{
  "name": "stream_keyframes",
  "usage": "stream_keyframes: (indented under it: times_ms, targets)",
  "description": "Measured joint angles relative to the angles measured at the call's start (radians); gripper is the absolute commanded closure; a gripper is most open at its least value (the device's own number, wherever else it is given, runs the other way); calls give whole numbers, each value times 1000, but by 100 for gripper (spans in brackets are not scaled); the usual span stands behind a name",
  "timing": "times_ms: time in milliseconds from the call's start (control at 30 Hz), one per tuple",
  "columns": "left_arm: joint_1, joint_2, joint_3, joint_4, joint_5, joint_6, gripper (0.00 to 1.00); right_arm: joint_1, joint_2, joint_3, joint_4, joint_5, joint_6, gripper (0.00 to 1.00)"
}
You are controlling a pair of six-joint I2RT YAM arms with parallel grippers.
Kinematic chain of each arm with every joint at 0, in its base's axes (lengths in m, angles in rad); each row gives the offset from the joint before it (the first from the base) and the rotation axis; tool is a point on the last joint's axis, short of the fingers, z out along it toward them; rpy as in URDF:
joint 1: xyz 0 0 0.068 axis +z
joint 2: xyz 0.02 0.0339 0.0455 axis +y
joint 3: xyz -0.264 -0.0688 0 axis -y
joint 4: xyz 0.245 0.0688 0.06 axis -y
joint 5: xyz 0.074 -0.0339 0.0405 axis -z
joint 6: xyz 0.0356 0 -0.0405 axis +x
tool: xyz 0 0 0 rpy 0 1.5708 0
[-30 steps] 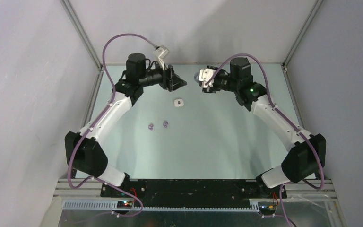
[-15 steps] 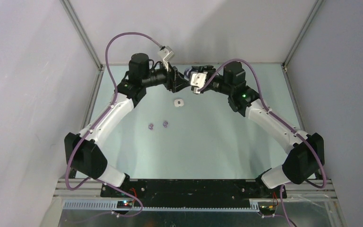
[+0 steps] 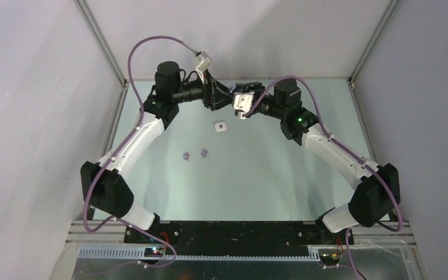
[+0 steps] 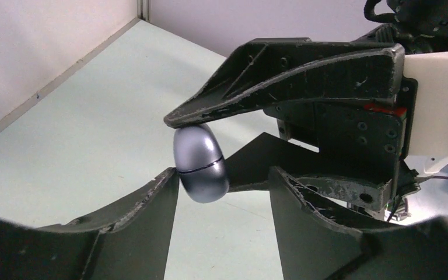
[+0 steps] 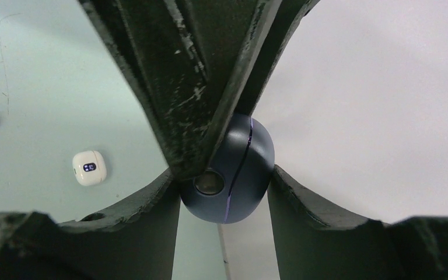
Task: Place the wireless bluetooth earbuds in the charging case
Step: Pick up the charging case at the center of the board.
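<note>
A dark blue egg-shaped charging case (image 5: 236,175), closed along its seam, is off the table with my right gripper (image 5: 221,171) shut on its two sides. My left gripper (image 4: 223,172) is open. The case (image 4: 200,163) rests against the tip of its left finger only, and the other finger stands well clear. In the top view the left gripper (image 3: 220,99) and right gripper (image 3: 233,93) meet tip to tip at the back of the table. Two purple earbuds (image 3: 186,156) (image 3: 204,153) lie side by side on the table, nearer the left arm.
A small white rounded case with a blue display (image 3: 220,126) (image 5: 89,167) lies on the green table (image 3: 256,169) just below the meeting grippers. Grey walls and metal posts close in the back and both sides.
The right gripper has carried the charging case leftward, and the left gripper has edged right and back to meet it. A second ago they stood apart. The items on the table have not moved.
</note>
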Motion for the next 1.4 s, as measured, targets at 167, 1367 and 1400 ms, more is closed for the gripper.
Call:
stream_keyframes:
  times_ms: [167, 1367, 1400]
  targets:
    - [17, 3, 0, 23, 8, -39, 48, 3, 0, -5, 4, 0, -5, 72]
    - [79, -16, -177, 161, 231, 182, 100, -222, 153, 639, -814, -540, 315, 32]
    - [78, -23, -195, 185, 243, 191, 100, -214, 159, 637, -858, -554, 316, 32]
